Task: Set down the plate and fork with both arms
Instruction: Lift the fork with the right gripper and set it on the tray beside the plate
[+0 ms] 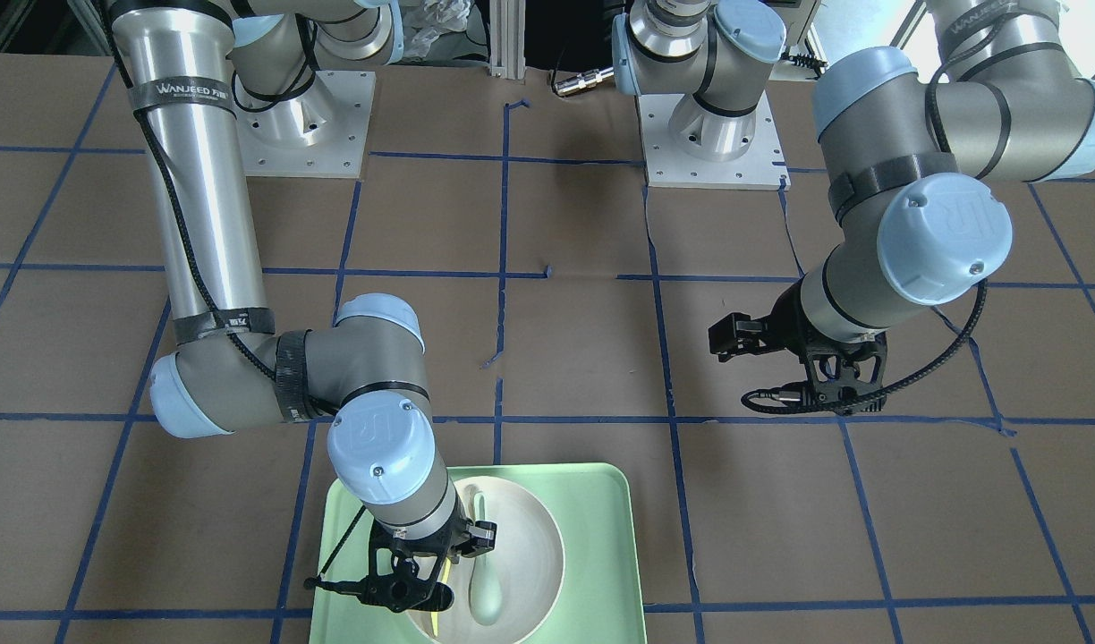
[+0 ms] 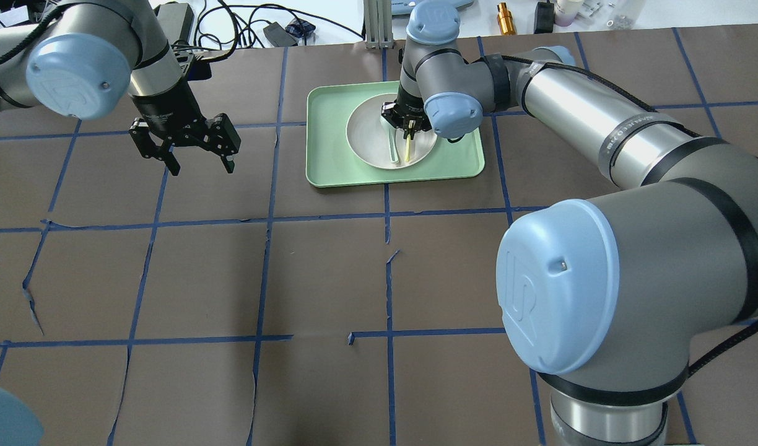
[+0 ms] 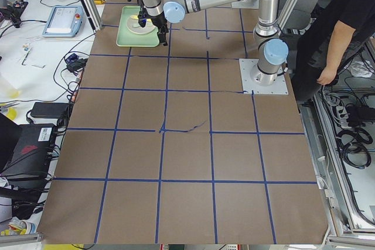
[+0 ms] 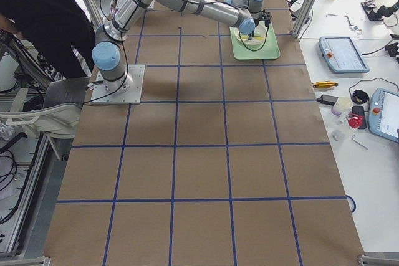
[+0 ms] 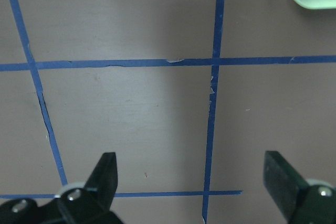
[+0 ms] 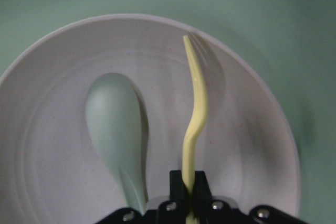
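The right gripper (image 6: 190,182) gripped the fork (image 6: 195,98) by its handle, tines over the plate (image 6: 47,145). The plate sat in the tray (image 2: 329,164) at the middle of the table's (image 2: 230,279) far edge, a spoon (image 6: 115,124) in it. The left gripper (image 5: 192,174) hung wide open toward the far left corner.

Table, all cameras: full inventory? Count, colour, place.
table: 1, brown with blue tape grid, under everything
tray: 1, mint green, far centre of table
plate: 1, off-white, on tray
spoon: 1, pale grey-green, lying in plate
fork: 1, pale yellow, over plate, held by right gripper
person: 1, black top, beside the robot's bases
left gripper: 1, black, open, above table left of tray
right gripper: 1, black, shut on fork, over plate
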Robot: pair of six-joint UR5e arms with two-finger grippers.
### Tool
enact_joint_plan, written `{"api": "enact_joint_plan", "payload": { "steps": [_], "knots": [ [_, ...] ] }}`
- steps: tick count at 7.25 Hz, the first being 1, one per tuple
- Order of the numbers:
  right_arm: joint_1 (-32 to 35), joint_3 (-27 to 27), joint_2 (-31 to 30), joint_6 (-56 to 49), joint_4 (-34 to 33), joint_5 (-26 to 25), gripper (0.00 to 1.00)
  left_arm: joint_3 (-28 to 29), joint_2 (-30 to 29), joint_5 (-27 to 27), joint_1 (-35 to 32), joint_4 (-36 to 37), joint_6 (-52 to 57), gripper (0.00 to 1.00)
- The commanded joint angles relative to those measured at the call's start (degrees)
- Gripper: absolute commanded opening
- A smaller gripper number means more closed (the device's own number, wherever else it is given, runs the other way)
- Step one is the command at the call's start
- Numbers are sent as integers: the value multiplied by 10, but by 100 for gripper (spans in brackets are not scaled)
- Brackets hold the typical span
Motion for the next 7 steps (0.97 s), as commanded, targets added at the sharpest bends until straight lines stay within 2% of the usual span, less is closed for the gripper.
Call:
{"api": "enact_joint_plan", "payload": {
  "steps": [1,3,5,7],
  "knots": [
    [-1,0,-33,2,4,0,0,0,0,-3,1,0,1,100],
    [-24,4,-61,-29,8,1,0,1,1,-3,1,0,1,100],
    [-70,17,-59,-140,31,48,0,0,1,0,1,0,1,100],
    [-77,32,-46,-167,30,60,0,0,1,-3,1,0,1,100]
  ]
}}
